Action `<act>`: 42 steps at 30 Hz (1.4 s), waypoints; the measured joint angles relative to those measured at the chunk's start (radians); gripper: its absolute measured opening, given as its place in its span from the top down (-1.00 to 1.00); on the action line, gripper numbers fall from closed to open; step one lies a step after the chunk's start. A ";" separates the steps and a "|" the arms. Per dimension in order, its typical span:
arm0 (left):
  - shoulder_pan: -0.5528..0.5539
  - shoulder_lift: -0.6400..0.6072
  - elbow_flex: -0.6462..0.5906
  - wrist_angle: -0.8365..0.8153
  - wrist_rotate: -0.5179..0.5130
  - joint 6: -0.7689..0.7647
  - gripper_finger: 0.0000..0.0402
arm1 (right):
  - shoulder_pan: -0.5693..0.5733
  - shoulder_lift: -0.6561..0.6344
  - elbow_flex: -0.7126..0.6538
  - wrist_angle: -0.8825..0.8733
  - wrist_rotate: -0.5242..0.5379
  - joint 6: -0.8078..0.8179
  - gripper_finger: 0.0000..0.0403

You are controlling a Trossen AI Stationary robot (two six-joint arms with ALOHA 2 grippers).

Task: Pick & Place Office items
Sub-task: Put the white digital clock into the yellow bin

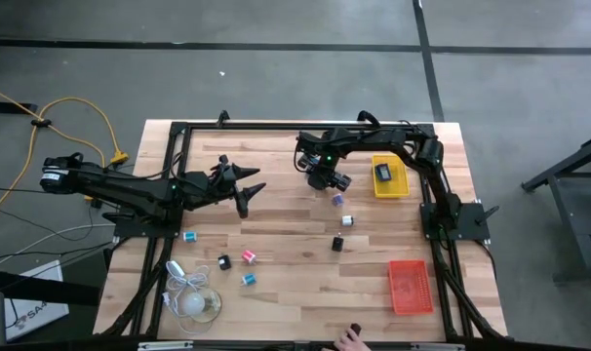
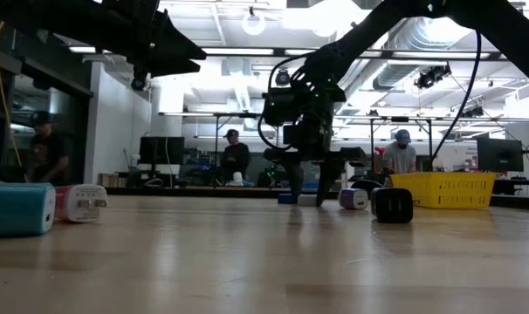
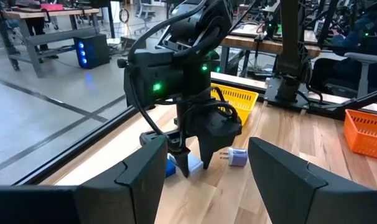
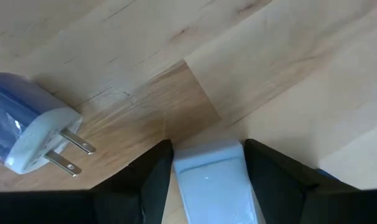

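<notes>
fingers (image 4: 152,180) of right gripper (image 4: 207,180) open around pale blue block (image 4: 210,177) at table (image 1: 295,278) | likely light, stiff, smooth; flat sides best hold | left gripper (image 3: 204,177) apart, idle over table's left side

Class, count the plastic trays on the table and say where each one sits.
2: the yellow tray near the right arm's shoulder, and the orange tray at the table's right front corner. None seems hidden.
</notes>
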 joint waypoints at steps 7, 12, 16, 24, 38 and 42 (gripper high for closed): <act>0.000 0.000 0.000 0.001 0.000 0.000 -0.09 | -0.006 0.000 0.000 -0.007 0.001 -0.006 0.05; 0.000 0.000 0.000 0.001 0.000 0.000 -0.09 | -0.006 0.001 -0.001 -0.007 0.001 -0.011 0.14; 0.000 0.000 0.000 0.001 0.000 0.000 -0.09 | -0.006 0.002 -0.001 -0.006 0.001 -0.019 0.20; 0.000 0.000 0.000 0.001 0.000 0.000 -0.09 | -0.006 0.002 -0.001 -0.006 0.001 -0.018 0.17; 0.000 0.000 0.000 0.000 0.000 0.000 -0.09 | -0.006 0.003 -0.002 -0.011 0.005 0.009 0.23; 0.000 0.000 0.000 0.000 0.000 0.000 -0.09 | -0.006 -0.009 -0.003 -0.023 0.011 0.029 0.24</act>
